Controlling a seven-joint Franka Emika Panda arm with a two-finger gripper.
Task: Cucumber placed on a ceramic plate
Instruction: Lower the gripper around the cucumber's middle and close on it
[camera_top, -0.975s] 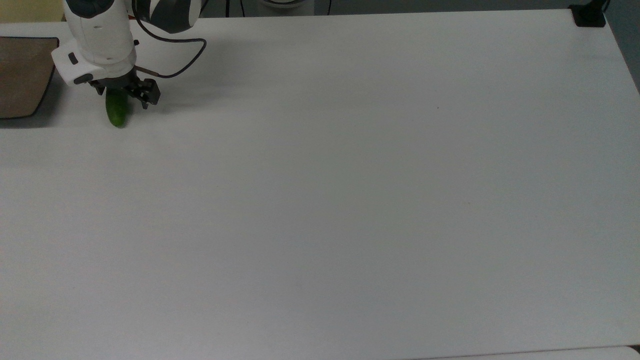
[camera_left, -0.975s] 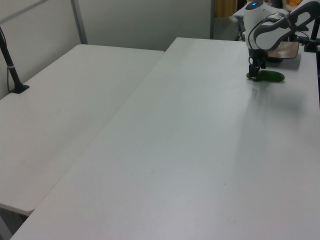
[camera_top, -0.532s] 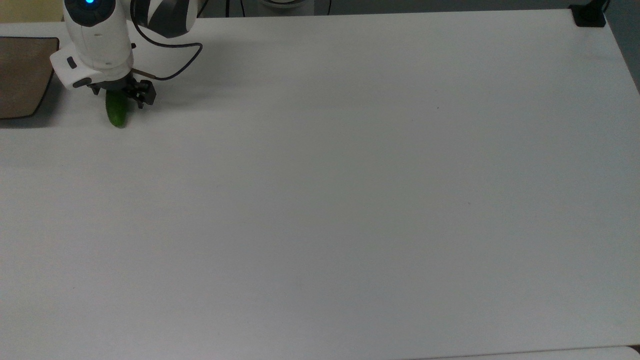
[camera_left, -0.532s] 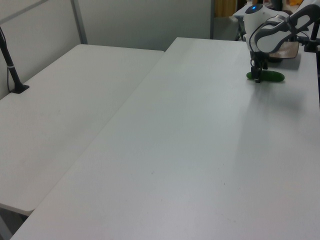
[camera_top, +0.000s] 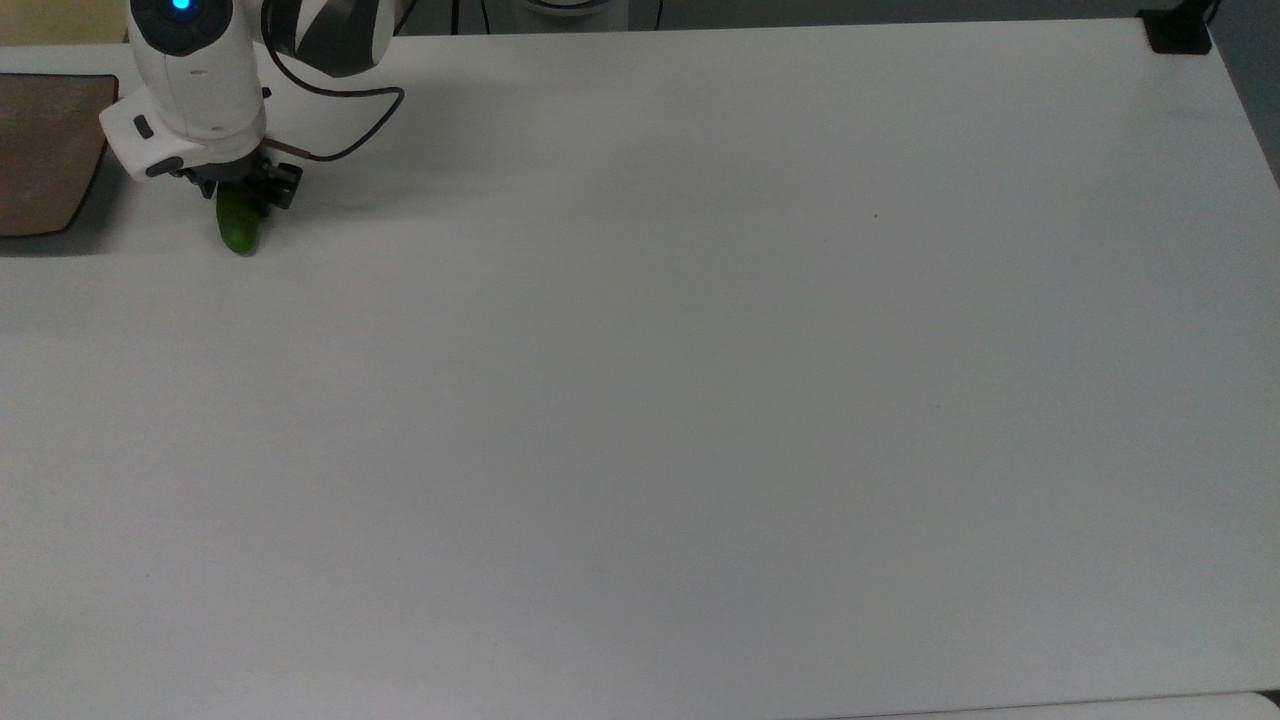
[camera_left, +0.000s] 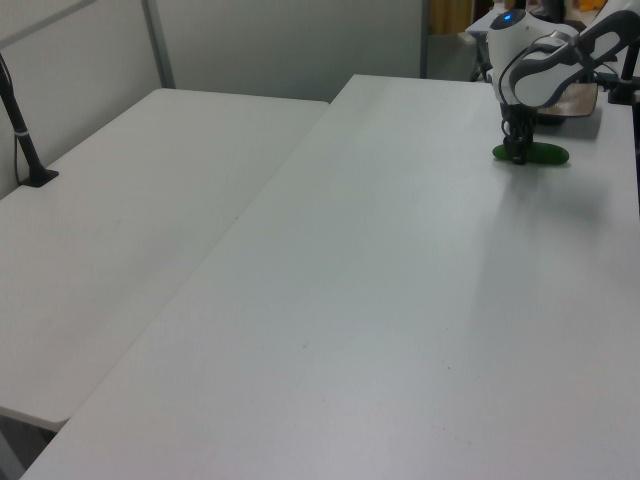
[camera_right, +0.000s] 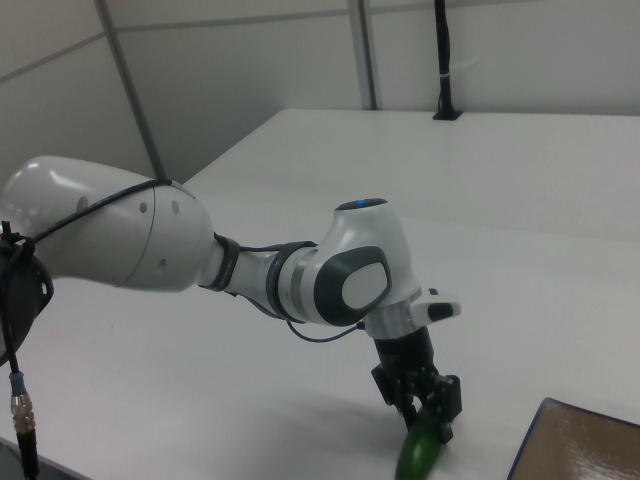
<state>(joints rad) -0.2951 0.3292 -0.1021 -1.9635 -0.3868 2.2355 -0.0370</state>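
The dark green cucumber lies on the white table near the top view's upper left corner. My gripper stands straight down over the cucumber's far end, fingers part open around its sides. The left view shows the gripper on the left end of the cucumber. From the right view, the gripper is around the upper end of the cucumber. The brown ceramic plate sits a short way to the top view's left of the cucumber, cut off by the edge, with nothing on its visible part.
A black cable loops from the wrist over the table. A black clamp sits at the top view's upper right corner. A second white table adjoins on the left view's left, with a black post.
The fingers have drawn together from a wide spread around the cucumber. The hand has sunk slightly, and the cucumber has shifted a little on the table.
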